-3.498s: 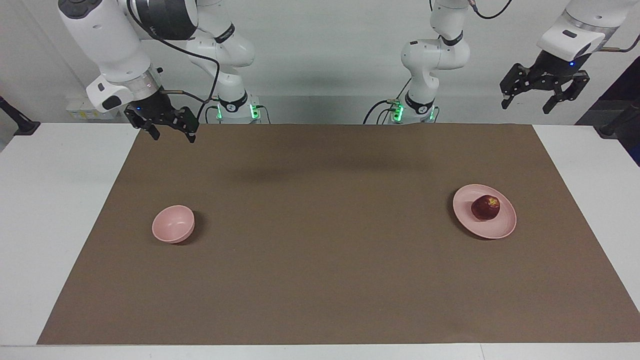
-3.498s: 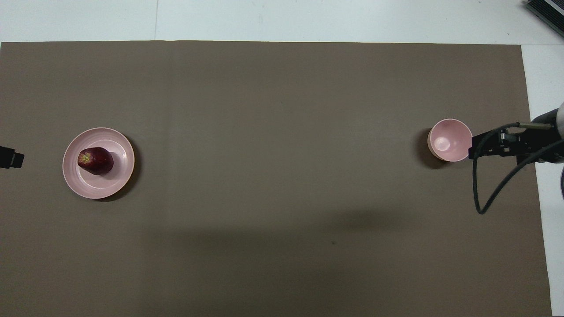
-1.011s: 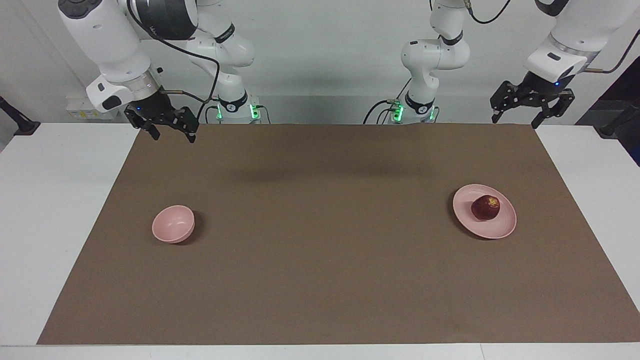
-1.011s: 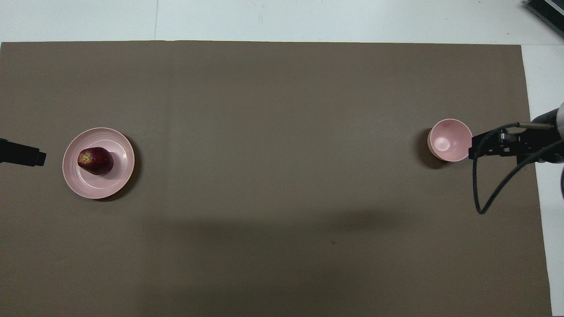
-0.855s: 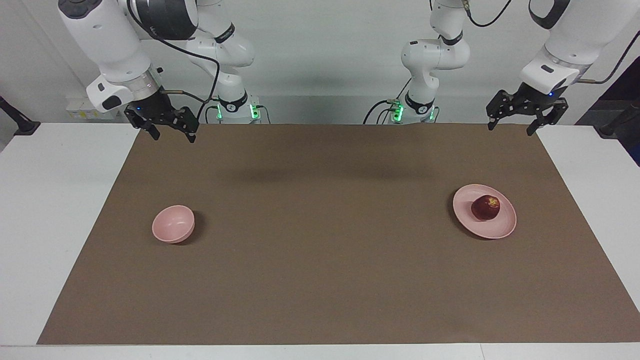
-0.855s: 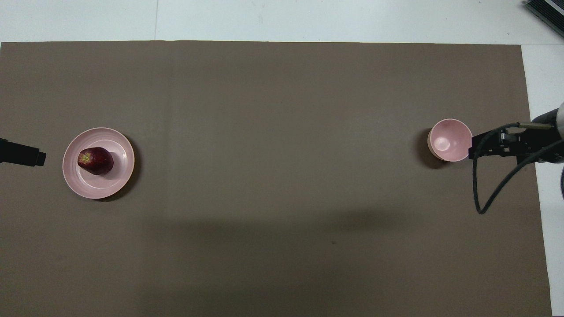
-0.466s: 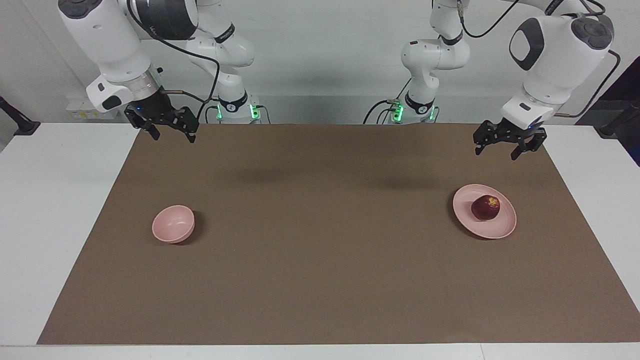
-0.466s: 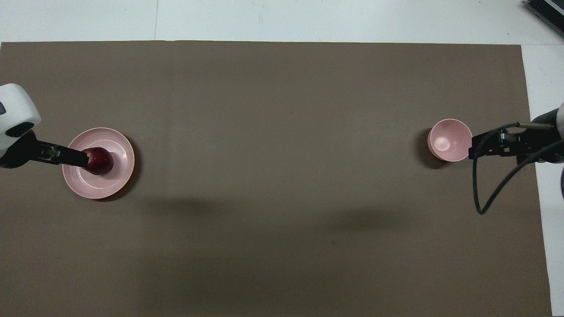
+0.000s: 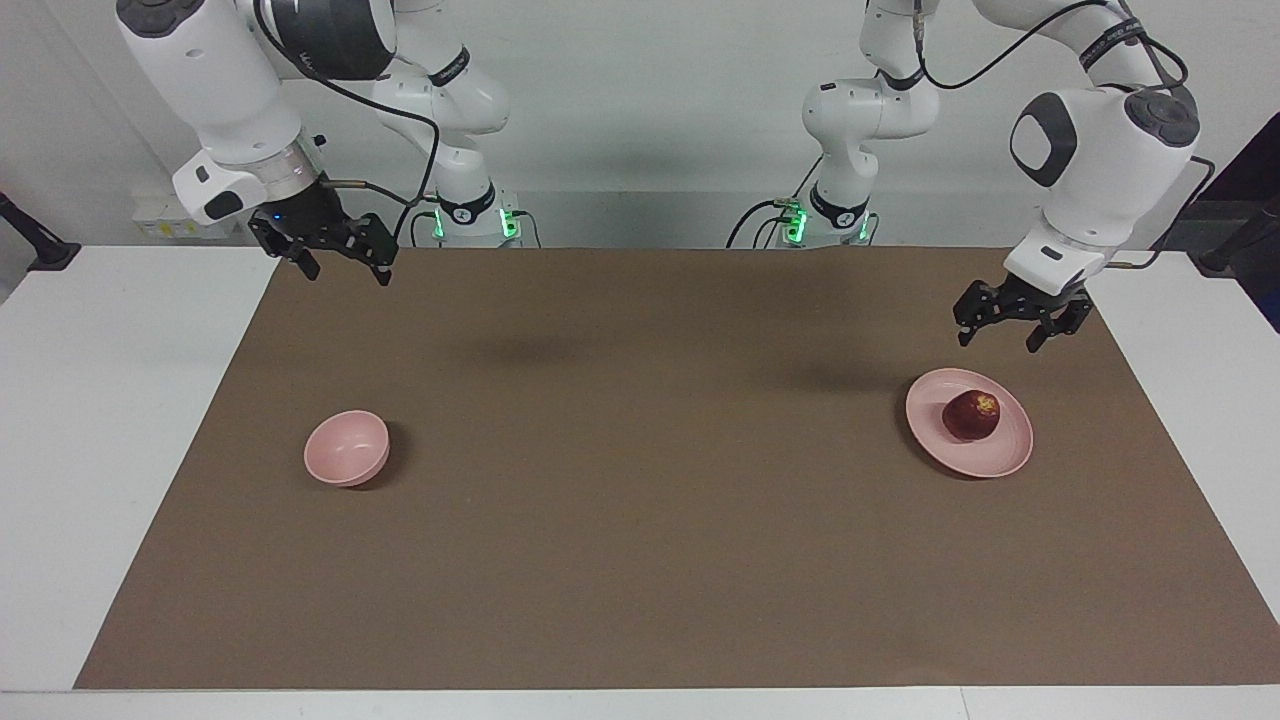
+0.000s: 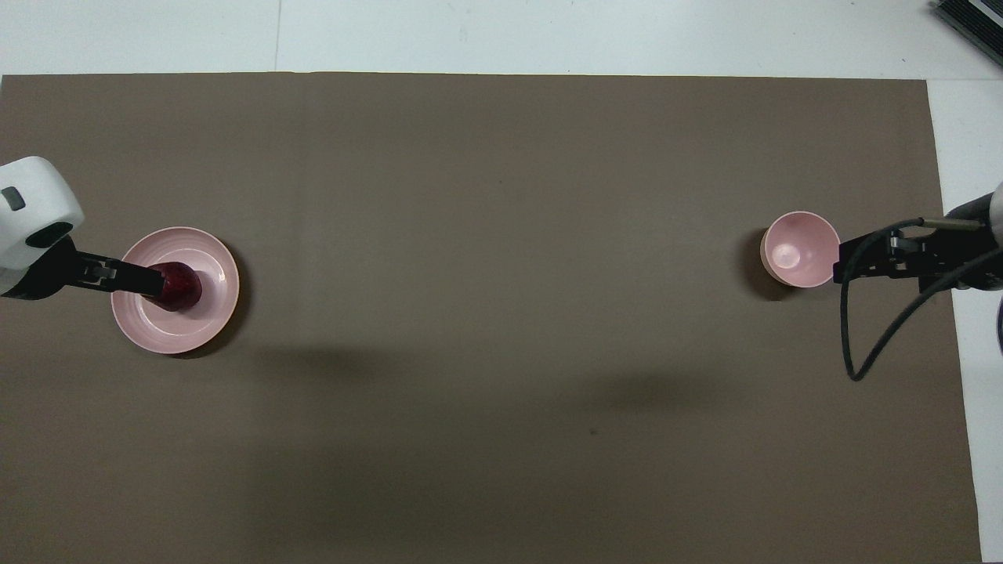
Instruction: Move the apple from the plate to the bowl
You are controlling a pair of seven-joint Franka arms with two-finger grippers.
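Dark red with a yellowish patch, the apple (image 9: 971, 415) sits on the pale pink plate (image 9: 935, 440) at the right of the facing view, a little below mid-height; in the overhead view the same plate (image 10: 205, 317) lies at the left edge area and the apple (image 10: 182, 287) rests on its middle. The left gripper (image 9: 1011, 338) hangs in the air well above the plate, its tips clear of the fruit, with its two fingers spread wide and nothing between them. Seen from overhead, that gripper (image 10: 132, 278) crosses the plate's rim and overlaps the apple, entering from the left edge of the frame.

The small deep pink bowl (image 9: 347, 448) stands on the brown mat (image 9: 640, 500) in the left half of the facing view, slightly below centre height, well apart from the plate; overhead, the bowl (image 10: 801, 249) appears toward the right edge.

The right gripper (image 9: 339, 269) waits in the upper left of the facing view, raised over the corner of the mat, its fingers standing wide apart and empty. In the overhead view it (image 10: 850, 268) shows just beside the bowl at the right edge, with a black cable (image 10: 870, 329) looping below it.
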